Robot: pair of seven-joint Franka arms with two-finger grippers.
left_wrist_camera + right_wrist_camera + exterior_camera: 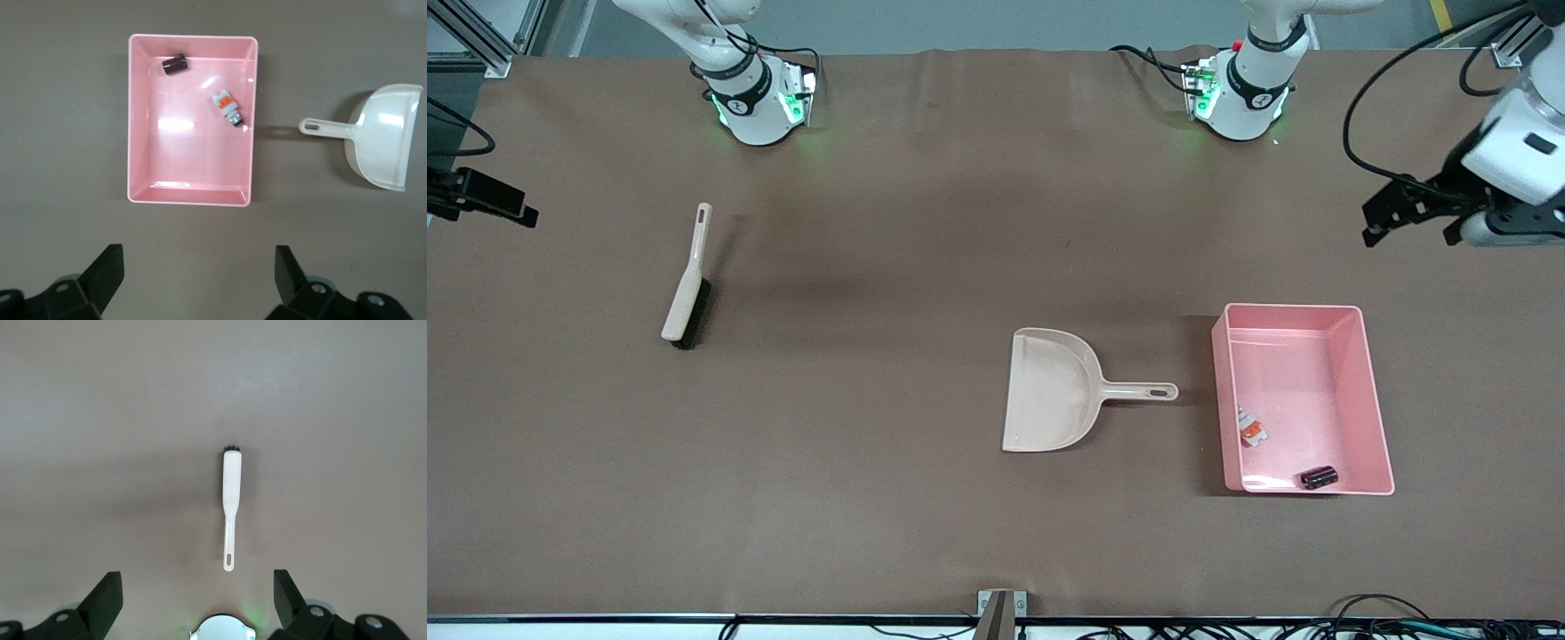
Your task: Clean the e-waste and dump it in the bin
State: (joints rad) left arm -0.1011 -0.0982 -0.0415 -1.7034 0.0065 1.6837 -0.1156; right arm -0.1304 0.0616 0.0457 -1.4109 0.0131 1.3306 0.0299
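Observation:
The e-waste lies in the pink bin [1369, 391]: the white-grey block with an orange mark [1252, 429] near the wall on the dustpan's side, and the short black cylinder [1319, 476] in the corner nearest the front camera. Both show in the left wrist view, the block [227, 107] and the cylinder [175, 65], inside the bin [140, 133]. My left gripper [1409, 227] is open and empty, raised over bare table at the left arm's end; its wrist view shows it [200, 257] clear of the bin. My right gripper [198, 583] is open and empty, high above the table.
A beige dustpan [1049, 391] lies empty beside the bin, its handle toward it; it also shows in the left wrist view [383, 137]. A beige brush with black bristles [687, 284] lies near the right arm's base [751, 98] and shows in the right wrist view [231, 500].

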